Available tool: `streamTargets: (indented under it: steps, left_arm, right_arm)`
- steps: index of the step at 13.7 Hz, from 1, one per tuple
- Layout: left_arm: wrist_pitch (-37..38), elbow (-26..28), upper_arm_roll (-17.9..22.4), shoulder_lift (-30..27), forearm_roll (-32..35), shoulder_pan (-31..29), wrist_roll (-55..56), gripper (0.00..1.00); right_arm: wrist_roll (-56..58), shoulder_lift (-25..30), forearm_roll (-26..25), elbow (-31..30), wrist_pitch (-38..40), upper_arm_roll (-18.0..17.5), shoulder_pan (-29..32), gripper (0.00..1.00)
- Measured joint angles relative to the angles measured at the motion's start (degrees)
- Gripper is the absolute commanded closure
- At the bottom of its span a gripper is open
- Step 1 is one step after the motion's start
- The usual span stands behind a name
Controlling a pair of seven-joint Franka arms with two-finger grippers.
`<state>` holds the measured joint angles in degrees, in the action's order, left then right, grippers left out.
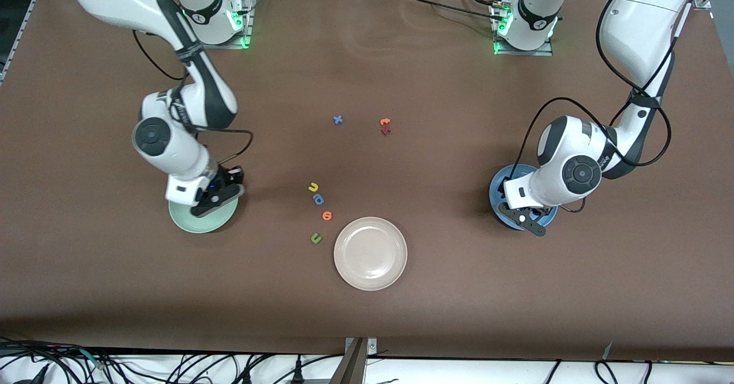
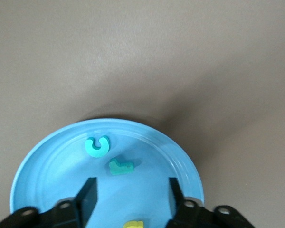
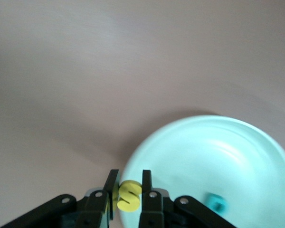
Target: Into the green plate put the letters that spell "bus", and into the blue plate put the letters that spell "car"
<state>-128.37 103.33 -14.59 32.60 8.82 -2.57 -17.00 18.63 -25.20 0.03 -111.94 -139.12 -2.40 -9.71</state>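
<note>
The table [image 1: 401,74] is wide and has a plain brown top, and both robot bases stand along its edge that is farthest from the front camera. Black cables lie on a pale floor past the nearest edge. Three round plates sit on the table. The blue plate [image 2: 52,166] is at the left arm's end. In it lie a teal c [image 2: 96,146] and a small teal r [image 2: 120,167] close together but apart, and a yellow letter [image 2: 133,224] peeks in at the edge of the left wrist view. The left gripper [image 2: 131,199] hangs just over this plate with its fingers spread and nothing between them. The green plate [image 3: 237,156] is at the right arm's end. A small teal letter [image 3: 216,202] lies in it. The right gripper [image 3: 130,190] is over the rim of this plate, and its fingers pinch the yellow s [image 3: 128,194]. A beige plate [image 1: 370,253] sits near the middle, closer to the front camera, with nothing in it. Beside it on the bare table lie a yellow u [image 1: 313,187], a dark blue letter [image 1: 318,199], an orange letter [image 1: 327,216] and a green u [image 1: 315,238] in a loose row. Farther from the front camera lie a blue x [image 1: 338,120] and an orange letter touching a dark red one [image 1: 386,126].
</note>
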Motion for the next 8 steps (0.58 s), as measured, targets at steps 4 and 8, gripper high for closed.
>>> streamTargets:
  steps: [4,8]
  left_arm:
    - [3.0,-1.0,-0.3,-4.2,0.0,0.0,0.1,0.00]
    - [17.0,-5.9,-0.4,-10.5,0.0,0.0,0.2,0.00]
  right_arm:
    - [0.3,-0.8,0.1,-0.2,0.5,3.0,0.0,0.82]
    - [0.3,-3.2,0.1,-0.5,-0.3,3.1,-0.1,0.61]
